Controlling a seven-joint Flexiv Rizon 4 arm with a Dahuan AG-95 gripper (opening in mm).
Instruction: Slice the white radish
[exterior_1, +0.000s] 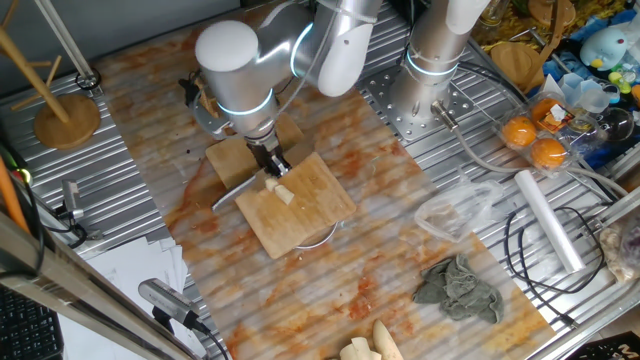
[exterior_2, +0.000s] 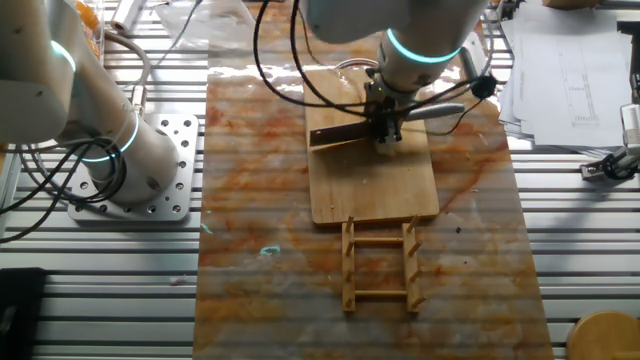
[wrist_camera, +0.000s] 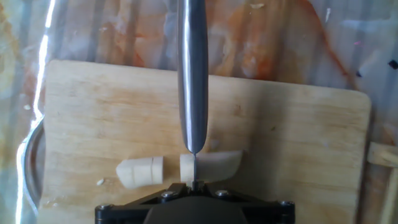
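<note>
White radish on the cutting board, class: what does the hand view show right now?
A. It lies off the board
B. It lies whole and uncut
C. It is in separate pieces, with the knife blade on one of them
C: the white radish lies in separated pieces on the cutting board, with the knife down on the right-hand piece.

A metal slatted table (exterior_1: 140, 190) carries an orange-stained mat (exterior_1: 400, 250) down its middle, and on the mat lies a wooden cutting board (exterior_1: 310, 205) near the centre. A grey rag (exterior_1: 458, 288) sits on the mat toward one edge, with cream-yellow lumpy pieces (exterior_1: 370, 345) nearby. A small wooden rack (exterior_2: 380, 265) lies flat just beside the board, and paper sheets (exterior_1: 125, 280) lie off the mat.
</note>
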